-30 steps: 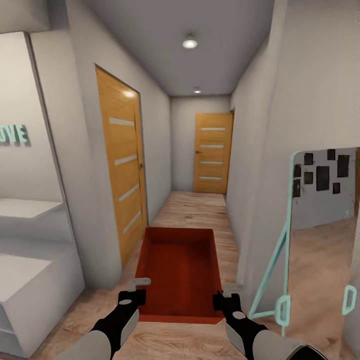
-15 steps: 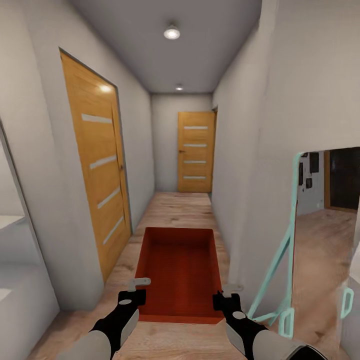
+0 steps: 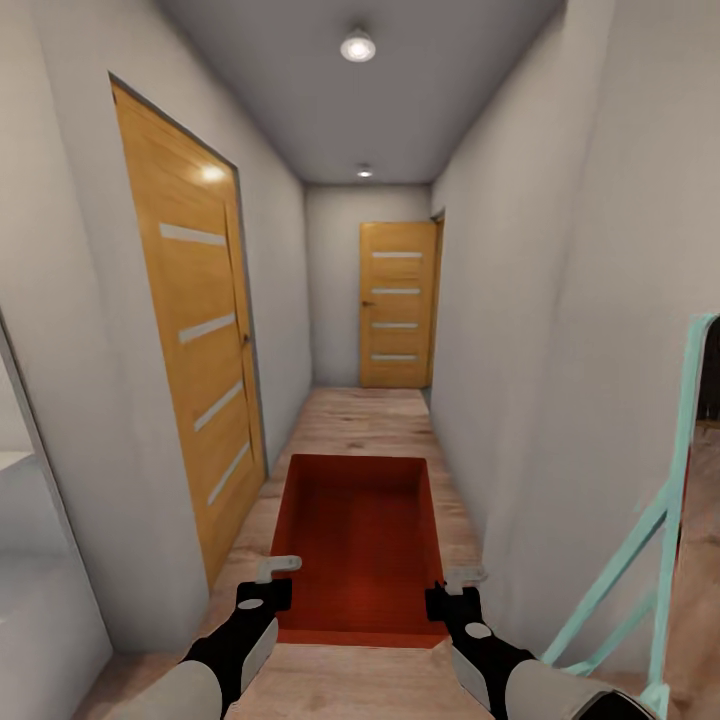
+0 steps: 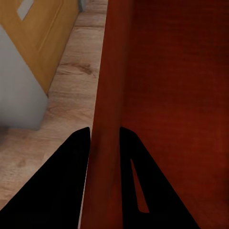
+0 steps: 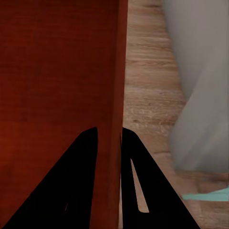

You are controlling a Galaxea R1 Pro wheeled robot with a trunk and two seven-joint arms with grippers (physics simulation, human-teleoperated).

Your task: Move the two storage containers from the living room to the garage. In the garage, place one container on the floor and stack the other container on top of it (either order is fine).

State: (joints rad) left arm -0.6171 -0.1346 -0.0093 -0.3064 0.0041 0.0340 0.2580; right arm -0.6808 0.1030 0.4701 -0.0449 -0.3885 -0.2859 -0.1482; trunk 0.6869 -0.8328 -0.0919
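The bin (image 3: 360,545) sits low in the middle of the head view, carried level above the plank floor (image 3: 365,420) with its open top up and nothing inside. It looks stiff: the low plain walls keep straight lines with no sag between the two holds, so I judge it light and rigid, a thin plastic shell. Smooth walls may be slippery under a pinch, and a hold on one wall alone would let it tip. Taking it by the two long walls near the close end, as here, seems the sound choice.

The left gripper (image 3: 278,568) is clamped over the left long wall; in the left wrist view its fingers (image 4: 62,186) straddle the wall, one outside, one inside. The right gripper (image 3: 464,577) is likewise closed on the right long wall, its fingers (image 5: 76,186) either side of it.

Beyond the bin a narrow hallway runs toward the upper middle of the frame, ending at a far door (image 3: 398,304) with four pale slits. A like side door (image 3: 195,340) stands at left. A teal frame (image 3: 660,520) leans at lower right. A ceiling lamp (image 3: 357,46) glows at top.
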